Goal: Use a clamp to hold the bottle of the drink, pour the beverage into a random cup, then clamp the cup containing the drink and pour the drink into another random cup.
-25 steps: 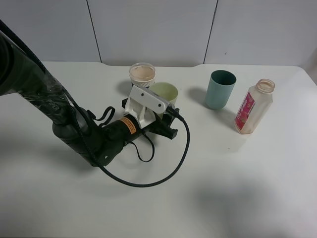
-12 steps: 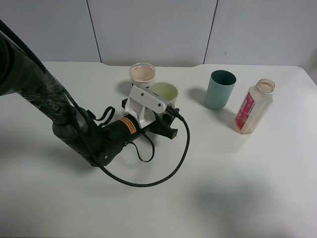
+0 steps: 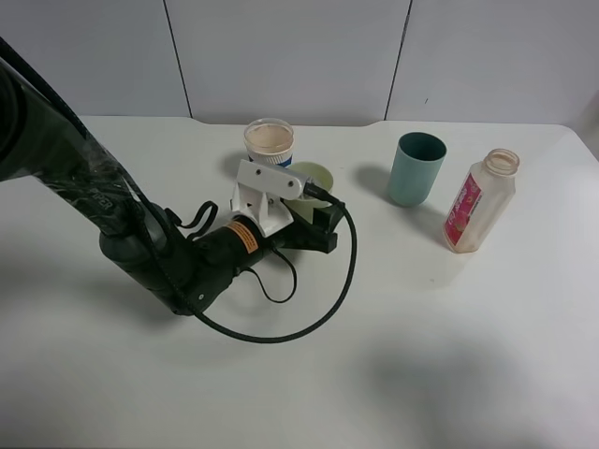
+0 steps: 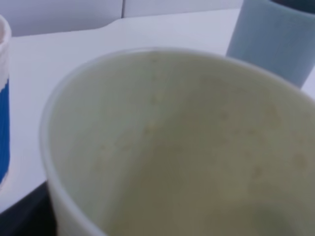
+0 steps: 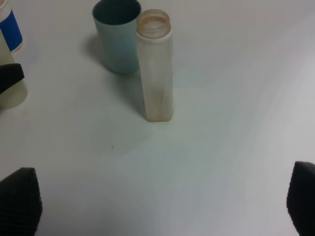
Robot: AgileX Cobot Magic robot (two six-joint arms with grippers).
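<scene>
The pale yellow-green cup stands upright on the table, just in front of the blue-sleeved paper cup. My left gripper is around it, with a black finger beside its wall. Whether the jaws still press on it does not show. In the left wrist view the cup fills the frame and looks empty inside. The bottle stands upright at the right, uncapped and almost empty. My right gripper hangs open well short of the bottle and holds nothing.
A teal cup stands between the yellow-green cup and the bottle. The paper cup holds a pinkish-beige liquid. A black cable loops from the left arm over the table. The white table stretches bare in front and to the right.
The left wrist has turned and its white mount has shifted a little toward the back left. The yellow-green cup has settled slightly lower. Bottle, teal cup and paper cup have not moved.
</scene>
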